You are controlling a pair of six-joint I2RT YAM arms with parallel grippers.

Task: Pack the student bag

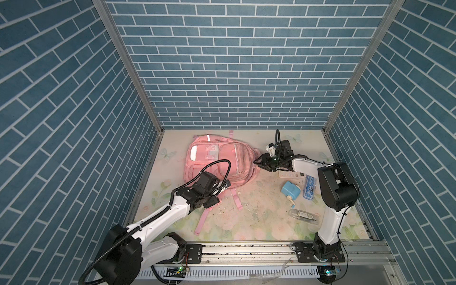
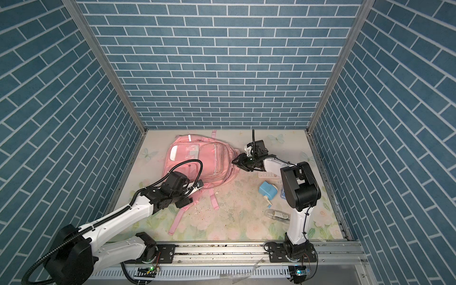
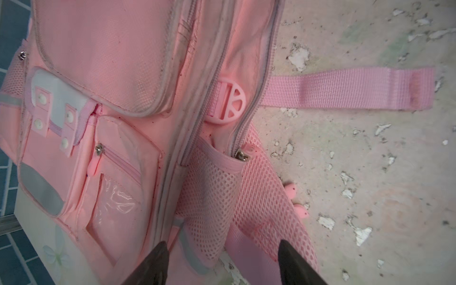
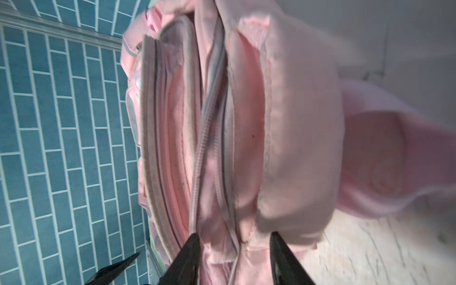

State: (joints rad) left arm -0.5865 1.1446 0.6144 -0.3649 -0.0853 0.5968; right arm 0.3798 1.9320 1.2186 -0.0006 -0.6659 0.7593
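Pink student bag (image 1: 217, 160) flat on desk (image 1: 259, 222): left pincer (image 3: 222, 241) wide above mesh pocket (image 3: 212, 197); right pincer (image 4: 233, 234) astride zip seam (image 4: 209, 148), probably for opening, grip indeterminable.

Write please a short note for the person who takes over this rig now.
Left gripper: jaws open, over the bag's mesh pocket, holding nothing.
Right gripper: jaws astride the bag's zip edge; grip unclear.
Bag lies flat on the table; sharpener, blue case, clear case lie right of it.
Done: nothing packed, as far as seen. Left: open bag, load items.
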